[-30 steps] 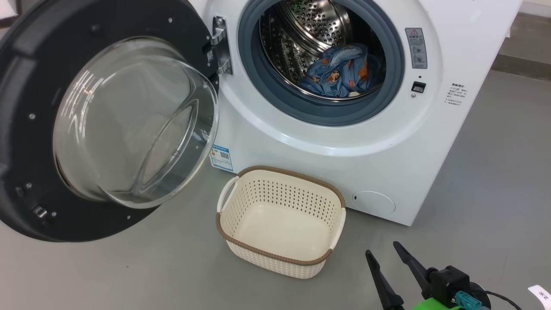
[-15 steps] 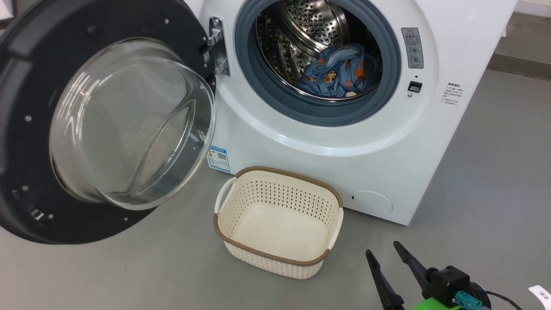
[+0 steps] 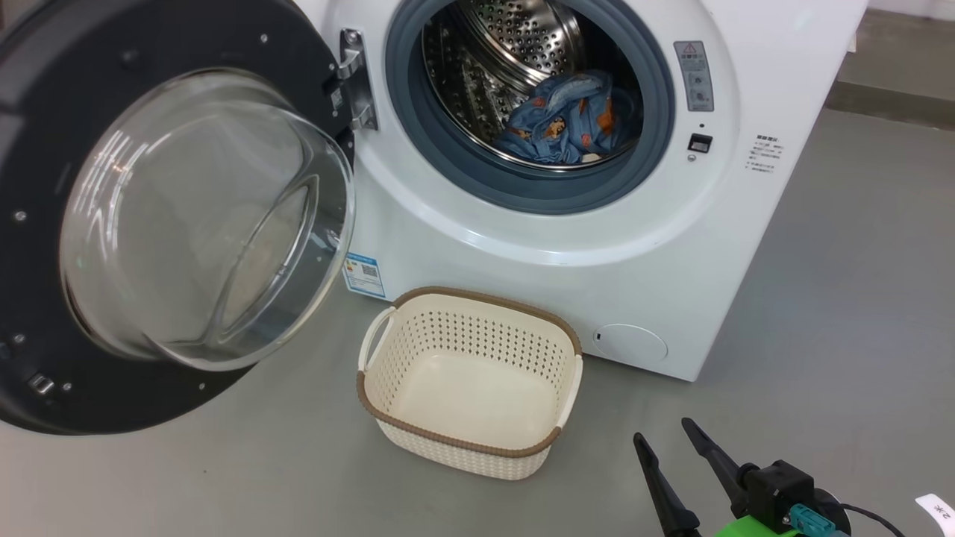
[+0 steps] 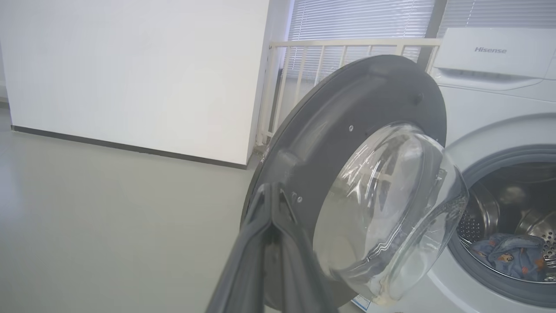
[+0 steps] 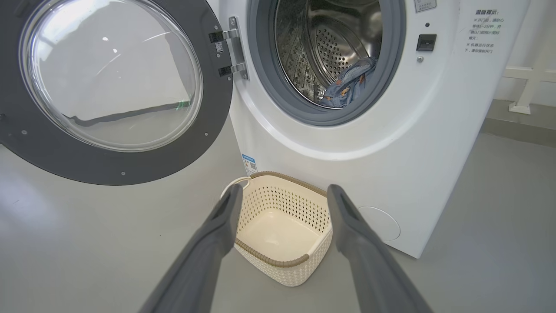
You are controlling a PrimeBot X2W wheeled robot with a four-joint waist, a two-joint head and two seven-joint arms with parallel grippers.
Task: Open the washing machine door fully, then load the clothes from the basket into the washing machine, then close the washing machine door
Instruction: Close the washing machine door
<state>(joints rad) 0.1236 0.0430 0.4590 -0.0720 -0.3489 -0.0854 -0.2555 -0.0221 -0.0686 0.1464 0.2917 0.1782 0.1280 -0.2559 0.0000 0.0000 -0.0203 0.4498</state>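
One big white front-loading washing machine [image 3: 567,253], one large round door with a glossy black ring and bulging clear glass porthole [image 3: 201,216], swung wide on its left-side hinge to leave the drum mouth free. One heap of light blue clothes printed with orange and tan figures [image 3: 563,119], lying low inside the steel drum; number of garments impossible to tell. One small cream-white perforated basket with a brown woven-look rim [image 3: 485,293], standing on the floor just in front of the machine, holding nothing. Two grippers: right gripper [image 3: 662,434] low near the basket, fingers spread apart, gripping nothing; left gripper [image 4: 273,195] at the door's outer rim, fingers pressed together, probably placed to push it shut. Contact with the rim not clear.
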